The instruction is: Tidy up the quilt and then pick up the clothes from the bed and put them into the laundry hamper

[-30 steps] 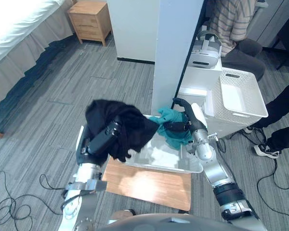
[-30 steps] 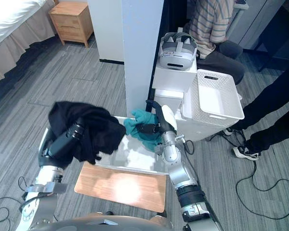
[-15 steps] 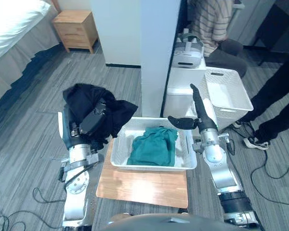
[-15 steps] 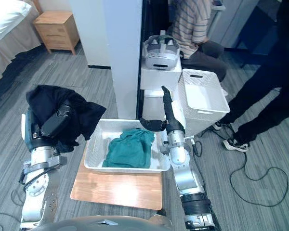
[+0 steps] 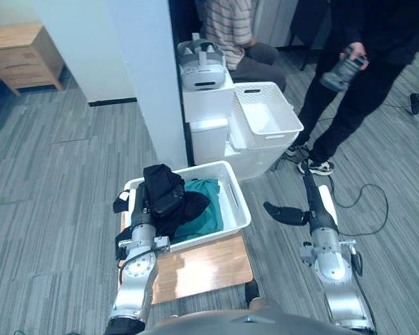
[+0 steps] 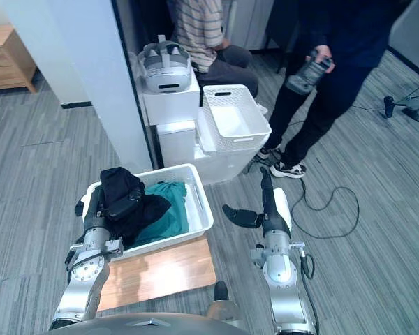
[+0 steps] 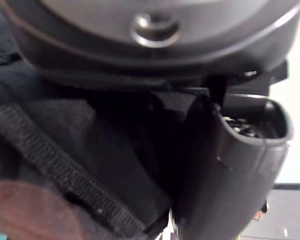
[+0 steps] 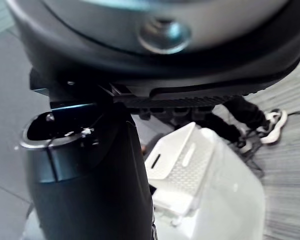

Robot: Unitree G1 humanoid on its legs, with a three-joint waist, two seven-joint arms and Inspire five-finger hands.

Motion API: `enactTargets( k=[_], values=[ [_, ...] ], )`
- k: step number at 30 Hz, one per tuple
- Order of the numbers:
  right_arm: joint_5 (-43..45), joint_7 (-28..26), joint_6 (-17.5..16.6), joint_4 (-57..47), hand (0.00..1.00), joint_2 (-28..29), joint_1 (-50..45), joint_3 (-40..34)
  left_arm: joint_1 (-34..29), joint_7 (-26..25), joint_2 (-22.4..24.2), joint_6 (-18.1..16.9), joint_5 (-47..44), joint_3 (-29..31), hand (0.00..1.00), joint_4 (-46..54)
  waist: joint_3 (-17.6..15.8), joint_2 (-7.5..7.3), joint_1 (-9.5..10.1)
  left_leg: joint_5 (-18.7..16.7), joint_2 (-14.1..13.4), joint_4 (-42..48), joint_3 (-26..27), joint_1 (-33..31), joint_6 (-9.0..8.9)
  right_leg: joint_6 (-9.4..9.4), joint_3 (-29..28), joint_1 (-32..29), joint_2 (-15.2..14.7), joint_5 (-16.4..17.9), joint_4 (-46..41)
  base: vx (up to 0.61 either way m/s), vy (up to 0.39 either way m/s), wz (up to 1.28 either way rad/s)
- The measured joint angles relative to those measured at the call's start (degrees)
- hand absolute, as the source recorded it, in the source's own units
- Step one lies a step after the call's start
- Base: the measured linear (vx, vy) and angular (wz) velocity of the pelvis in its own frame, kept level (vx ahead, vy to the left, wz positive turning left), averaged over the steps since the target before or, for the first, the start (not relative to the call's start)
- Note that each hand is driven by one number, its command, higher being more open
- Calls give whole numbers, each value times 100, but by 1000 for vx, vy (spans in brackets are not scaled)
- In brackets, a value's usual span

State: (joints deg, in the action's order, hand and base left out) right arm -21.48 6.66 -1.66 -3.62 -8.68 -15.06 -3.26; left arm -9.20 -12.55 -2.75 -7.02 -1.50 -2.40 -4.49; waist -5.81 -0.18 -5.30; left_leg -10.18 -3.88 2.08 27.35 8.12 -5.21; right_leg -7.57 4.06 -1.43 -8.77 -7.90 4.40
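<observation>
1. The left hand's [image 7: 235, 165] thumb presses black cloth against the palm. We read that as a grip on the black garment [image 5: 193, 207], which is bunched over the hand.
2. The right hand [image 5: 311, 209] has straight fingers and a spread thumb. It holds nothing and hangs over the floor, well apart from the hamper [image 5: 239, 199].
3. The black garment hangs down into the hamper, partly covering the teal garment [image 5: 208, 216] that lies inside.
4. We judge both garments soft, light and limp. A pinch on a gathered fold should hold, though loose ends may catch on the rim.
5. We count two garments, one black and one teal.
6. We count two white baskets: the hamper on its wooden board [image 5: 202, 269], and a second basket [image 5: 262, 115] further back.
7. Two people are behind, one standing [image 5: 363, 56] and one seated [image 5: 227, 24].
</observation>
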Motion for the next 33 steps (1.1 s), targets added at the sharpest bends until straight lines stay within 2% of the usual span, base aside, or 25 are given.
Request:
enactTargets(
  k=[1, 6, 9, 13, 14, 16, 18, 20, 22, 27, 30, 33],
  values=[
    [0, -8, 0, 0, 100, 0, -68, -1, 64, -4, -1, -1, 14, -2, 100, 1, 5, 12, -74, -19, -8, 45, 42, -46, 1, -5, -40, -50, 5, -3, 0, -71, -63, -26],
    [0, -15, -1, -3, 100, 0, -237, 3, 314, -60, 1, -4, 43, -115, 100, -145, 13, 48, -184, -58, -49, 129, 226, -77, -12, -39, -207, -160, 64, -70, 1, -71, -55, -21],
    [0, -20, -3, -5, 100, 1, -248, 9, 452, -65, 16, -5, -8, -119, 100, -638, 22, 72, -274, -63, -73, 145, 275, -67, -16, -33, -241, -175, 92, -120, 2, -84, -53, -10],
    [19, -17, -2, -4, 100, 19, -394, 6, 441, -108, 188, 14, -156, 84, 100, -1355, 25, 81, -271, -60, -79, 171, 305, -76, -12, -41, -263, -196, 97, -153, 5, -101, -58, -5],
    [33, -15, -2, -4, 100, 32, -423, 6, 426, -133, 238, 19, -271, 148, 100, -1433, 25, 83, -271, -58, -79, 173, 305, -76, -9, -41, -262, -194, 97, -155, 5, -101, -59, 1],
    [45, 20, 7, -4, 100, 161, -489, -4, 410, -305, 349, 87, -1252, 336, 100, -1643, 28, 89, -273, -45, -83, 176, 297, -83, 9, -53, -256, -193, 96, -169, 6, -104, -59, 2],
    [50, 53, 18, -4, 100, 257, -519, -12, 405, -421, 358, 99, -1794, 411, 100, -1670, 32, 95, -272, -39, -88, 176, 269, -111, 19, -51, -231, -192, 90, -174, 6, -111, -63, 10],
    [73, 65, 22, -1, 100, 260, -582, -21, 404, -413, 362, 99, -2012, 486, 100, -1667, 63, 136, -269, -23, -88, 174, 193, -158, 41, -53, -140, -187, 74, -179, 5, -98, -63, 20],
    [182, 64, 26, 78, 100, 260, -605, -40, 378, -340, 359, 99, -2092, 531, 100, -1613, 93, 185, -260, -7, -91, 170, 116, -161, 54, -56, -81, -151, 66, -182, 5, -60, -47, 20],
    [167, 67, 124, 979, 100, 276, -515, -253, -227, 33, 368, 57, -2602, 577, 100, -471, 130, 199, -193, 62, -86, 171, -199, -156, 90, -60, 265, 29, 8, -184, 6, -63, -45, 35],
    [164, 126, 264, 1799, 100, 438, -431, -639, -601, 116, 508, -32, -3006, 838, 100, -9, 143, 190, -65, 102, -75, 171, -407, -136, 118, -65, 491, 176, -31, -187, 5, -64, -31, 35],
    [168, 189, 372, 2453, 100, 563, -461, -883, -1051, 110, 598, -60, -3222, 1352, 100, 233, 159, 176, 61, 111, -90, 158, -548, -63, 119, -66, 677, 355, -49, -185, 5, -78, -42, 28]
  ],
)
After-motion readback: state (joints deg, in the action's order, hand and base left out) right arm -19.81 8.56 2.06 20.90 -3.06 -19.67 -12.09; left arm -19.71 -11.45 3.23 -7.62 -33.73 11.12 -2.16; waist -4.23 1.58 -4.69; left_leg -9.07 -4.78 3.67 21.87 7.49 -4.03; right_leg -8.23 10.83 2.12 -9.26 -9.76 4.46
